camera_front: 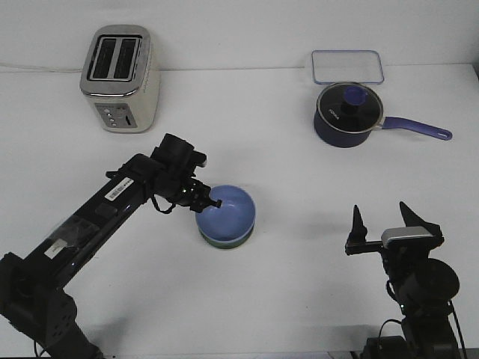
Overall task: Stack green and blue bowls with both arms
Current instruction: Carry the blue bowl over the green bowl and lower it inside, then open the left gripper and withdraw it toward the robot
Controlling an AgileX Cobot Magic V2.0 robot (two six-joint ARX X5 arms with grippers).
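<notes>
The light blue bowl [227, 212] is held just over the sage green bowl [224, 241] in the middle of the table. Only the green bowl's lower rim shows beneath it. My left gripper [212, 200] reaches in from the left. Its fingers straddle the blue bowl's left rim, one inside and one outside, closed on it. My right gripper [380, 215] is open and empty. It points up near the front right of the table, well to the right of the bowls.
A silver toaster [120, 78] stands at the back left. A dark navy saucepan [348, 114] with a lid and long handle sits at the back right, with a clear flat lid [348, 66] behind it.
</notes>
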